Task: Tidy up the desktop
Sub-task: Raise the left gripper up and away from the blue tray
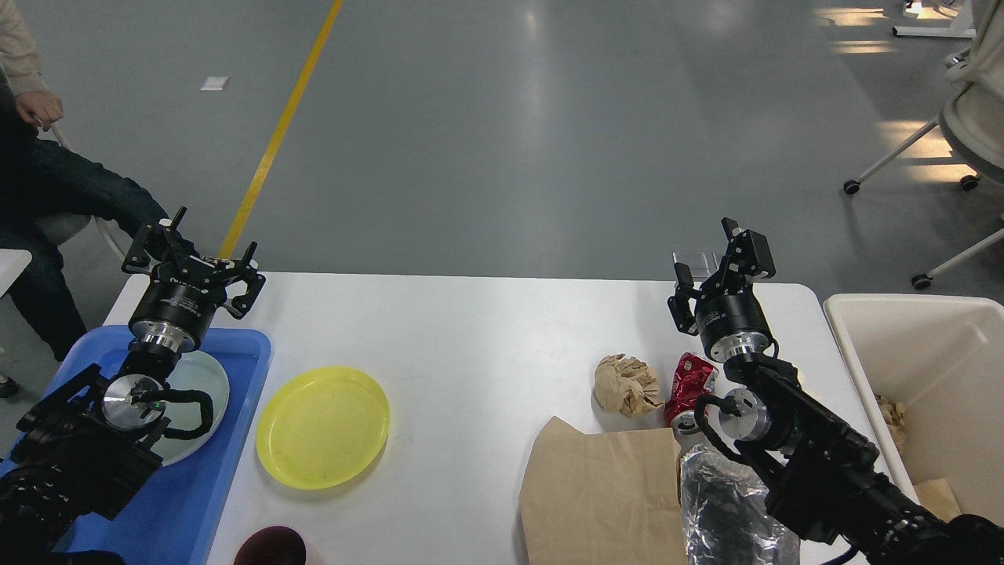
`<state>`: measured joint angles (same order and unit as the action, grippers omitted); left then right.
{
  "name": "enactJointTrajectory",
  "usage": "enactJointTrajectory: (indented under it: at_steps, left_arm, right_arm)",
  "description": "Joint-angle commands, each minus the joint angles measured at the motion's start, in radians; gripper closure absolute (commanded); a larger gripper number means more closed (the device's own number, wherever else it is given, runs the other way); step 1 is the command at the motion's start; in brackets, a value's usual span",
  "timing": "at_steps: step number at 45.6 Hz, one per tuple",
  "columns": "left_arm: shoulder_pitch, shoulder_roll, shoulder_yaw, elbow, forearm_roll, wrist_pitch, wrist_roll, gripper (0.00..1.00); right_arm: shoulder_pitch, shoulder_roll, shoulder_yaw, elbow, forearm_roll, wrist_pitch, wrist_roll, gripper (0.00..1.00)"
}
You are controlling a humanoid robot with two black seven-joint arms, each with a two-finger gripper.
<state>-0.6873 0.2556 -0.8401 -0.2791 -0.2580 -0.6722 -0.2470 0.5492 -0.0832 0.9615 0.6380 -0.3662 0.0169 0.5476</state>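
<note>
The white desktop (471, 329) carries a yellow plate (323, 428) left of centre. Right of centre lie a crumpled brown paper ball (626, 383), a crushed red can (690, 384), a flat brown paper bag (600, 494) and a crumpled silver foil wrapper (722, 510). My left gripper (200, 255) hovers open over the table's far left corner, above the blue tray, with nothing in it. Raised behind the red can, my right gripper (710, 255) is open and empty too.
A blue tray (227, 471) at the left edge holds a pale plate (205, 384), partly hidden by my left arm. A cream-white bin (863, 314) with paper scraps stands off the right edge. A dark red round object (271, 547) shows at the front edge. A seated person (47, 180) is at far left.
</note>
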Motion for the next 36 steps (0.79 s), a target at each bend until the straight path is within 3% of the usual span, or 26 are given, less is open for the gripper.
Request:
enactJointTrajectory:
  at_steps: [1, 36]
  left_arm:
    - [0.005, -0.006, 0.004, 0.0, 0.0, -0.003, -0.005, 0.03]
    - [-0.014, 0.048, 0.056, -0.02, 0.083, 0.008, 0.012, 0.03]
  right_arm:
    - [0.0, 0.0, 0.0, 0.0, 0.001, 0.0, 0.0, 0.0]
    - [0.0, 0.0, -0.001, 0.0, 0.0, 0.0, 0.0, 0.0]
